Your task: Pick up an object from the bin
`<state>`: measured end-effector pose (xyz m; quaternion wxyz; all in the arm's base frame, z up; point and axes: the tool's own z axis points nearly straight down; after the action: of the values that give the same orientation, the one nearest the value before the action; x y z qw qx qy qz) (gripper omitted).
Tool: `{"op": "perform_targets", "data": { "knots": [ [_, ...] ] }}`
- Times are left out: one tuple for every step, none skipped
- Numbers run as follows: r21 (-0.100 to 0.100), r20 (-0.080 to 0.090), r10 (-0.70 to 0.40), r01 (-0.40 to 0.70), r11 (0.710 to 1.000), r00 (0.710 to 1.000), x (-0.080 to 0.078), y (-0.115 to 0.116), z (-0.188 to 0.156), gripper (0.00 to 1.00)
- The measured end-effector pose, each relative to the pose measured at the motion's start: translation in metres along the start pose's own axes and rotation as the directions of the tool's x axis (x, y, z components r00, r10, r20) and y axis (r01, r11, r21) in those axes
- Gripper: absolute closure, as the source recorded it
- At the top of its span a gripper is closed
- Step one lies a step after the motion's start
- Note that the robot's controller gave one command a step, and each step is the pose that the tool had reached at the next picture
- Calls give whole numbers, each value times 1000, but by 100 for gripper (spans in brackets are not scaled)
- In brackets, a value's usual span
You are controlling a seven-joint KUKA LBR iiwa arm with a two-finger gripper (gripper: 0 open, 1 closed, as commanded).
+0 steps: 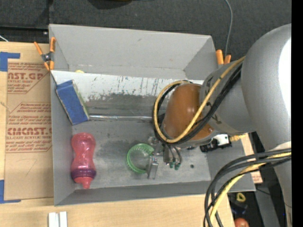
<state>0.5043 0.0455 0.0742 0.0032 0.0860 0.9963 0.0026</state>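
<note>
My gripper [163, 166] hangs low over the front middle of the bin, under the arm's orange cover. Its two fingers stand apart, open, with nothing visible between them. A clear green plastic cup [138, 158] lies on its side just to the left, its rim touching or nearly touching the left fingertip [153, 168]. Further left, near the front left corner, lies a pink bottle [83, 159] with a darker pink cap pointing to the front.
A blue rectangular block [72, 101] leans against the bin's left wall at the back. The arm and its cables cover the right side of the bin. Bare floor stretches between the block, the bottle and the cup.
</note>
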Motion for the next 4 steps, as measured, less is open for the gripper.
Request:
{"op": "perform_targets", "data": {
  "knots": [
    [-1,4,0,0,1000,1000,-1,0,-8,100],
    [-2,7,0,0,1000,1000,-2,0,-15,100],
    [-1,0,0,0,1000,1000,0,0,-27,100],
    [0,-4,0,0,1000,1000,1,0,-69,100]
  ]
}}
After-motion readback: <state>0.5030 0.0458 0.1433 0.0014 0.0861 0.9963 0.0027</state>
